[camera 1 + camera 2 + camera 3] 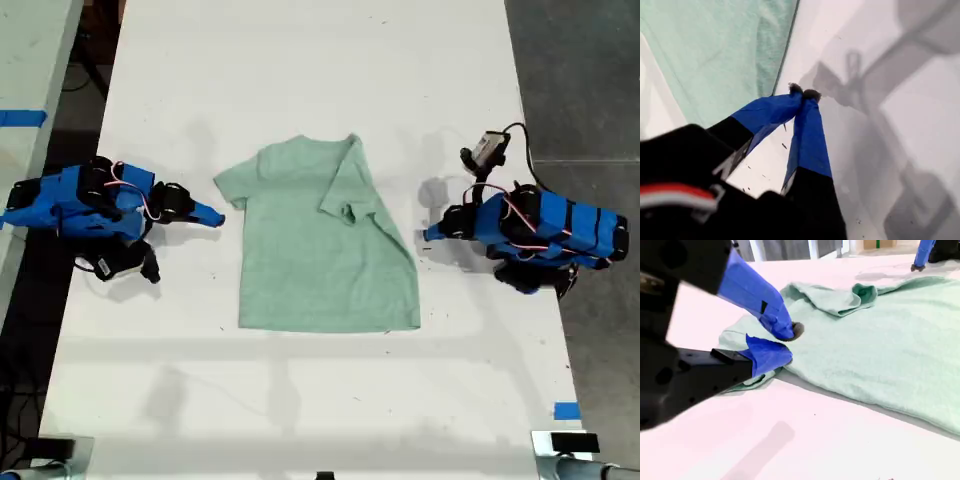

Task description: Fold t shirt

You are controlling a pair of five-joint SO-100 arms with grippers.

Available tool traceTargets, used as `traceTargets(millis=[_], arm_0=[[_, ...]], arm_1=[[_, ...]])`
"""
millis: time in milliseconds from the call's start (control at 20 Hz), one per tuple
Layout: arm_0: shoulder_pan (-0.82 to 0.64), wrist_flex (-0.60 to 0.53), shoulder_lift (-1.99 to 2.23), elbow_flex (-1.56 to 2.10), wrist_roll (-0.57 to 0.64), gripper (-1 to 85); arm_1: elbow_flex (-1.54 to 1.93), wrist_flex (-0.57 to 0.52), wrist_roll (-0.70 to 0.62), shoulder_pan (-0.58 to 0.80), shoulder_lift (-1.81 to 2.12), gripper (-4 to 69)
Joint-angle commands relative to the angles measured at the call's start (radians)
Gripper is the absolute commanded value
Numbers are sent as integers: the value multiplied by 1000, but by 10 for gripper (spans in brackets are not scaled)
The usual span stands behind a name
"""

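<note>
The pale mint-green t shirt (320,250) lies flat in the middle of the white table (300,60), neck toward the far edge. Its sleeve on the exterior view's right is folded inward over the chest (345,195). My first gripper (428,236) (804,92) rests shut just off the shirt's edge (785,60) on the exterior view's right, holding nothing. My second gripper (216,216) (789,344) sits at the flat sleeve (740,337) on the exterior view's left, its jaws together right by the cloth, with no cloth seen between them.
Both blue arms lie low on the table, one on each side of the shirt. A cable and small camera (488,148) stand above the arm on the exterior view's right. Blue tape marks (566,410) sit near the table's edge.
</note>
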Motion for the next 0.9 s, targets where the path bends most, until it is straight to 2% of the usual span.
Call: traceTargets(millis=[0, 50, 200, 300, 350, 450, 650, 800, 850], arm_0=[[2, 0, 9, -3, -5, 40], [9, -2, 9, -5, 38, 42], [121, 0, 11, -69, -258, 56], [167, 9, 11, -94, -216, 90], [169, -34, 11, -78, -233, 17], [155, -61, 11, -78, -233, 0], [32, -104, 11, -77, -239, 0], [-110, -149, 12, 87, -126, 0], [-87, -127, 11, 61, -118, 0]], arm_1=[[31, 3, 0, -12, 9, -1], [31, 3, -2, -12, 9, -1], [31, 3, -2, -14, 9, -1], [31, 3, -2, -14, 9, -1], [31, 3, 0, -14, 9, -1], [31, 3, 0, -14, 9, -1], [29, -9, -29, -6, 9, -1], [23, -14, -40, 5, 9, -1], [23, -14, -31, -2, 9, -1]])
